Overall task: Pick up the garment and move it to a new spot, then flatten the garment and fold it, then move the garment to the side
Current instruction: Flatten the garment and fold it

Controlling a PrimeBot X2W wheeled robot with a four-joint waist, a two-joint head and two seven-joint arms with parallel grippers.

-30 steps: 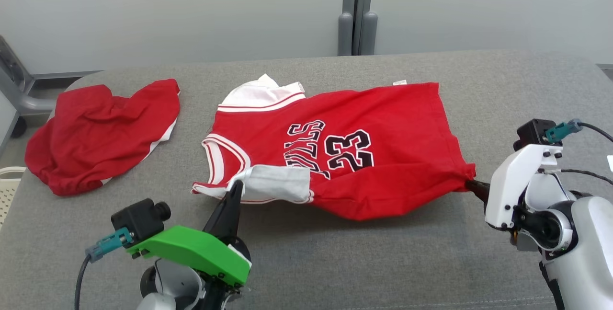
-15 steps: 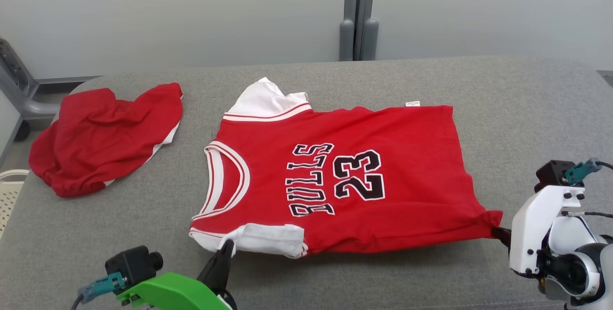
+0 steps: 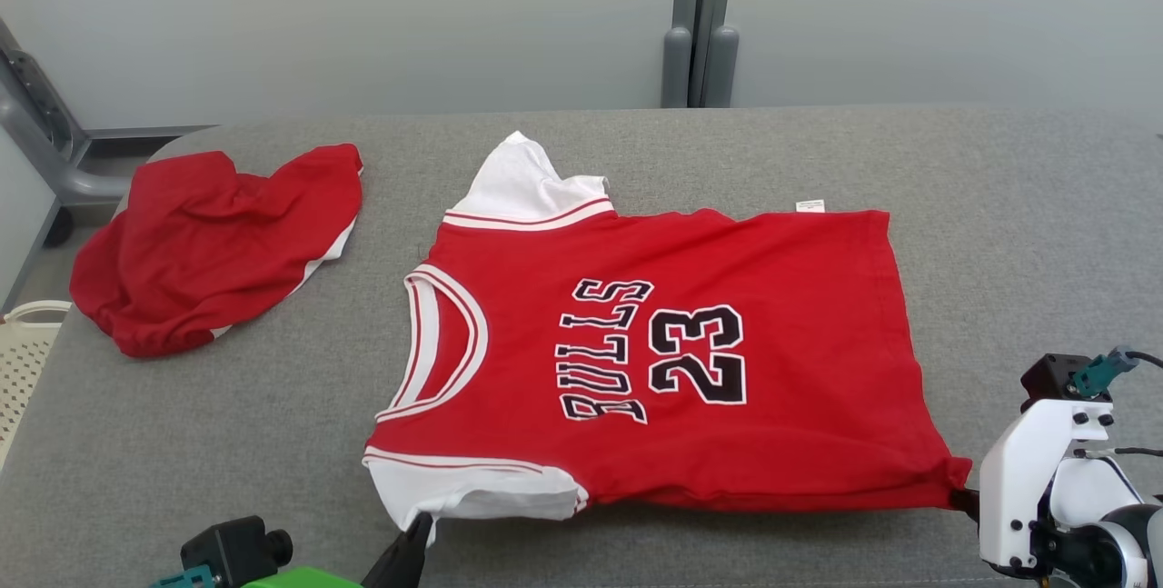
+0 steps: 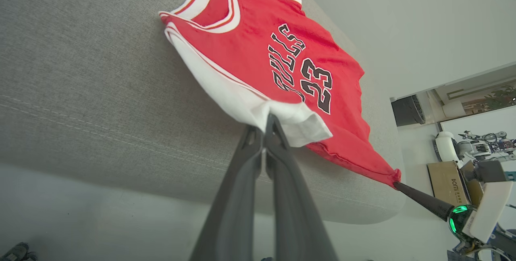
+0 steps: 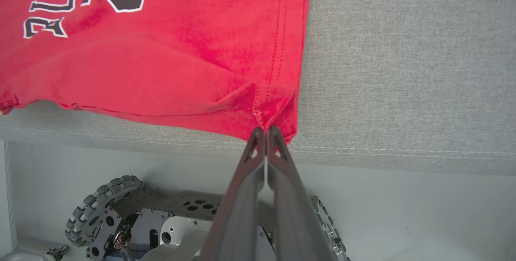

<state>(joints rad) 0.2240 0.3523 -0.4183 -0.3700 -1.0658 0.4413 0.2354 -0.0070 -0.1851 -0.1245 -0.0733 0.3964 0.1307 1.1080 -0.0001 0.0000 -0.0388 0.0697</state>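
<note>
Two red garments on the grey padded table [image 3: 273, 443] in the head view: the jersey [image 3: 672, 352], with "BULLS" and "23" in black letters, lies spread flat across the table's middle. A crumpled red garment [image 3: 218, 243] sits at the table's far-left corner, and a white perforated basket [image 3: 25, 338] pokes in just off the table's left edge, contents hidden. Left wrist view: left gripper [image 4: 268, 122] is squeezed tight on the jersey's white sleeve, at the table's near edge. Right wrist view: right gripper [image 5: 264, 130] is pinched closed on the red hem corner, right at the table's near edge too.
</note>
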